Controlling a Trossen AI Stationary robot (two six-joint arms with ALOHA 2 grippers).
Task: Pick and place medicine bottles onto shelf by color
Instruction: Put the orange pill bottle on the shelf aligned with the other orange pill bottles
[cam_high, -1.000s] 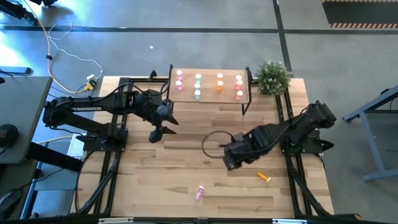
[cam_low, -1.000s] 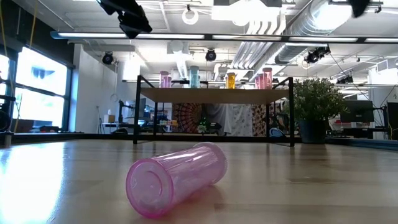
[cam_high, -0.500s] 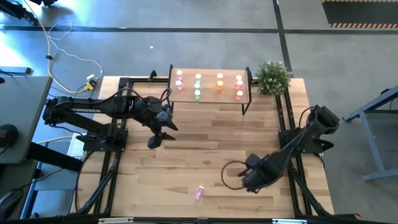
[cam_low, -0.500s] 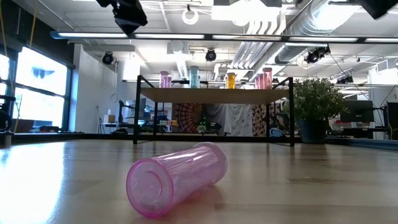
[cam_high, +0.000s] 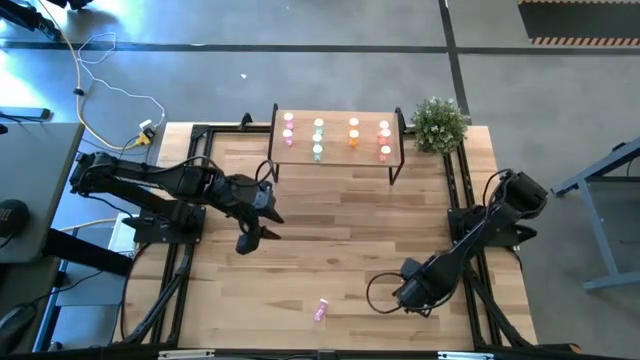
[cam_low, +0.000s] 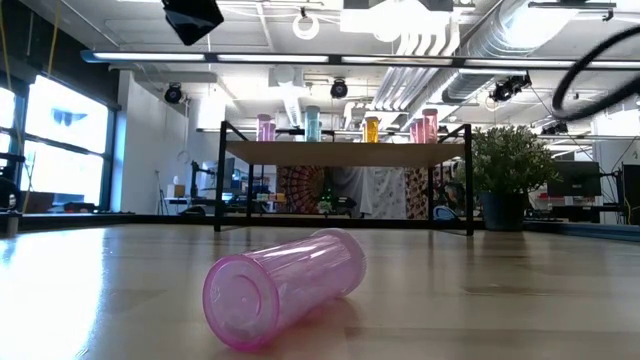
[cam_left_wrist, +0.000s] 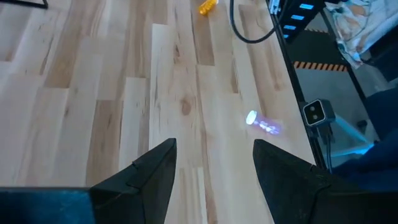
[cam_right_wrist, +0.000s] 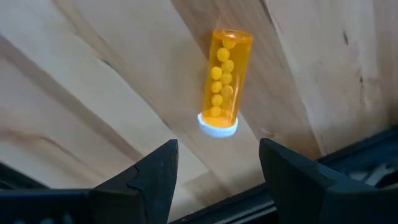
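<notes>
- The left claw (cam_high: 249, 241) is seen in the high view over the left-centre of the table (cam_high: 330, 210), raised above the boards, well apart from every bottle; its fingers (cam_left_wrist: 152, 171) are spread open in the left wrist view and nothing is held between them.
- In the low view a dark part of the left arm (cam_low: 192, 18) is seen, hanging from the top edge.
- A pink bottle (cam_high: 321, 310) is found lying on its side near the front edge of the table, between the two claws; in the low view it (cam_low: 283, 287) is seen close up, with its round end turned toward the camera.
- The shelf (cam_high: 337, 157) is placed at the back of the table, and the upright medicine bottles (cam_high: 318, 137) are arranged on it in columns: pink at the left, then pale green, then orange, then salmon-red at the right.
- A small green potted plant (cam_high: 439, 124) is set just beside the right end of the shelf.
- The right claw (cam_high: 409, 297) is lowered over the front right part of the table, well apart from the shelf; its fingers (cam_right_wrist: 158, 177) are held open and empty in the right wrist view.
- An orange bottle (cam_right_wrist: 222, 83) is seen lying on its side on the wood just ahead of those open fingers, untouched, with its white cap pointing toward them and round yellow pills showing inside.
</notes>
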